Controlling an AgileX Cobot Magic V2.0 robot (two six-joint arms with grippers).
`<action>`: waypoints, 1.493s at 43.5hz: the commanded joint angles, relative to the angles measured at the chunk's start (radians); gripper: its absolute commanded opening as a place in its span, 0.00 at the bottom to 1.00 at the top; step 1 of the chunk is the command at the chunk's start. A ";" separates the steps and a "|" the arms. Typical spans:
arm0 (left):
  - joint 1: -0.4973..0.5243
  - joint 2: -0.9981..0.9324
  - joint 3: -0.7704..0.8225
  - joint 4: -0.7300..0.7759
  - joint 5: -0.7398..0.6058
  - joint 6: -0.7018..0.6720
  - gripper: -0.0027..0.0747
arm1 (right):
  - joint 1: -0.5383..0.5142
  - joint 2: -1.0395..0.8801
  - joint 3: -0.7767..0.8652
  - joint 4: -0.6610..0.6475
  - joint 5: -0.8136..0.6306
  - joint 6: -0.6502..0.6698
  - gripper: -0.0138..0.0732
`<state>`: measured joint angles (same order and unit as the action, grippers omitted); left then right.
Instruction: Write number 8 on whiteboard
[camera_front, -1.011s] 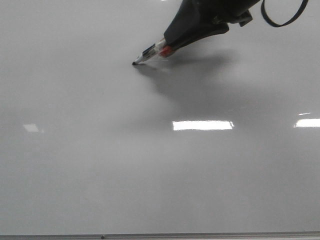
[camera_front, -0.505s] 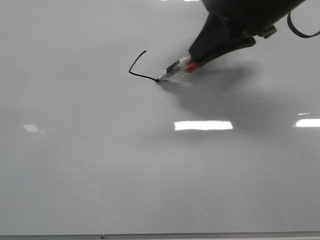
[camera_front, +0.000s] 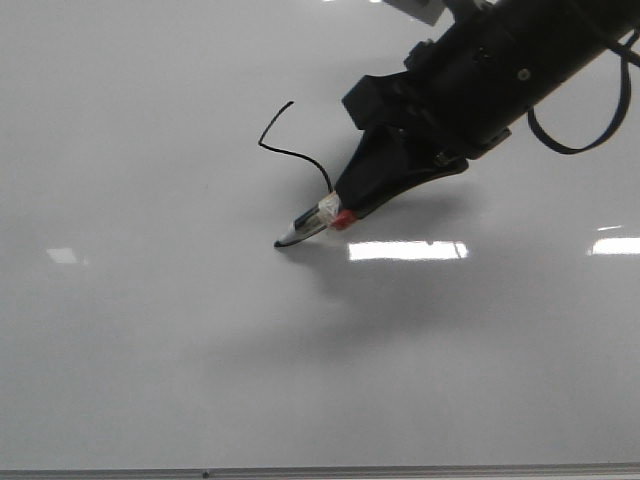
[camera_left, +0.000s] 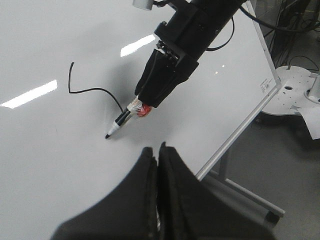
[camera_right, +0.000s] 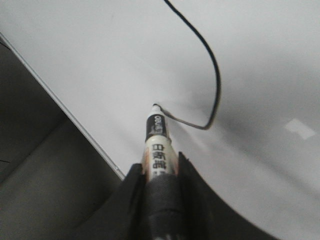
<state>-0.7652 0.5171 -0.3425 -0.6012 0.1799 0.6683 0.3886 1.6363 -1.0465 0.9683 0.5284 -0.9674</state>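
Observation:
The whiteboard (camera_front: 150, 350) fills the front view, glossy pale grey. Only part of the number 8 (camera_front: 285, 152) is on it: a thin black line that bends like an open S. My right gripper (camera_front: 348, 208) is shut on a marker (camera_front: 312, 224) whose black tip touches the board at the line's lower end. The right wrist view shows the marker (camera_right: 158, 140) between the right gripper's (camera_right: 159, 167) fingers and the line (camera_right: 216, 75) curling to the tip. My left gripper (camera_left: 156, 151) is shut and empty, held above the board near the marker (camera_left: 125, 116).
Bright rectangular glare patches (camera_front: 406, 250) lie on the board. Its thin metal edge (camera_front: 300, 472) runs along the near side. In the left wrist view the board's edge (camera_left: 240, 134) ends over a floor with a white stand base (camera_left: 297, 87) and cables.
The marker tip started at the upper point, drew down-left, then right, and has now swept down and left. The black line has grown with it. The right arm moved lower in view.

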 joint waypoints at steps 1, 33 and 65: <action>0.002 0.002 -0.028 -0.015 -0.069 -0.009 0.01 | 0.010 -0.030 -0.067 0.054 -0.062 -0.010 0.08; 0.002 0.002 -0.028 -0.015 -0.069 -0.009 0.01 | -0.161 -0.115 -0.116 0.038 0.062 -0.012 0.08; 0.002 0.002 -0.028 -0.015 -0.069 -0.009 0.01 | -0.102 -0.119 -0.138 0.223 0.007 -0.156 0.08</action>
<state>-0.7652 0.5171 -0.3425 -0.6012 0.1799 0.6683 0.2741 1.5428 -1.1381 1.1336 0.5474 -1.1002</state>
